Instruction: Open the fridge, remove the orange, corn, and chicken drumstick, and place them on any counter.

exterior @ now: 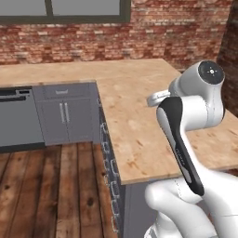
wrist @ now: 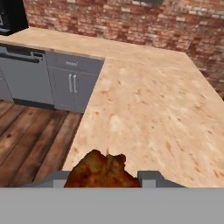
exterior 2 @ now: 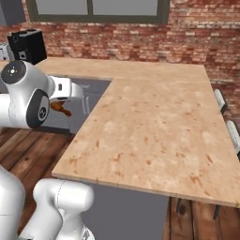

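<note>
Hand view: the fingers (wrist: pixel 105 179) stand at six o'clock, two grey tips on either side of the chicken drumstick (wrist: pixel 101 171), and they are clamped on it. The reddish-brown piece fills the gap between the tips, its lumpy upper edge poking toward twelve o'clock. Beyond it, from the centre out to three o'clock, lies the bench (wrist: pixel 148 109), a beige speckled top that bends in an L toward eleven o'clock along the brick wall (wrist: pixel 131 22). At nine o'clock stand grey base cabinets (wrist: pixel 72 85) with silver handles, and a plank wooden floor (wrist: pixel 30 144) spreads at eight o'clock.

In the right base view the drumstick (exterior 2: pixel 61 108) shows as a small brown piece at nine o'clock, just under the white hand, held off the bench's (exterior 2: pixel 150 126) left edge and above the floor; whether it overlaps the edge I cannot tell. A black box (exterior 2: pixel 28 44) sits on the far stretch at eleven o'clock, and a window (exterior 2: pixel 96 9) crosses at twelve.

In the left base view the bench (exterior: pixel 135 107) runs from the centre to two o'clock, with the cabinets (exterior: pixel 65 114) at nine.
</note>
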Motion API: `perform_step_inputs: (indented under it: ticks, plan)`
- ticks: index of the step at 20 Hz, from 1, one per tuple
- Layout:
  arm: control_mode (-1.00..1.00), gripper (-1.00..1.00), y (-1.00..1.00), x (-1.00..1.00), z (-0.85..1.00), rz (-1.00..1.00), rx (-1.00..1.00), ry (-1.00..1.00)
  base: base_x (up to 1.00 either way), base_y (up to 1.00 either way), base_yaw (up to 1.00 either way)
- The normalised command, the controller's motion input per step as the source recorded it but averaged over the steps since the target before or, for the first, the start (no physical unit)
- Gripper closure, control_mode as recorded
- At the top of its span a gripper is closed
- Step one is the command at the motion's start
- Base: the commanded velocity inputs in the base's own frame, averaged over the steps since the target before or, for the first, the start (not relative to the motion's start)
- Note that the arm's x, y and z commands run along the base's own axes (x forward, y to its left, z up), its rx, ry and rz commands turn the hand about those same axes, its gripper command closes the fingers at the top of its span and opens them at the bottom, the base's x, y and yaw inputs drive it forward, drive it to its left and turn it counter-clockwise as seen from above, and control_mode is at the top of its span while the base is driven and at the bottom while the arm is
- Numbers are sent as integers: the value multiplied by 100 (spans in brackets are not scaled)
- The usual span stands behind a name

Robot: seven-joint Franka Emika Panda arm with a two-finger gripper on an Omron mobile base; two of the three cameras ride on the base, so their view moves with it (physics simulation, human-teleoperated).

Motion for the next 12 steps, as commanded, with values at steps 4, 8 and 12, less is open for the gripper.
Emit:
perform_step_inputs:
  ticks: [4, 8, 12]
  plan:
    - [100, 100, 0, 0, 0, 0, 0, 0, 60, 1, 0]
    - [-100, 100, 0, 62, -42, 0, 0, 19, 18, 1, 0]
    - [-100, 100, 0, 60, -62, 0, 0, 22, 0, 0, 0]
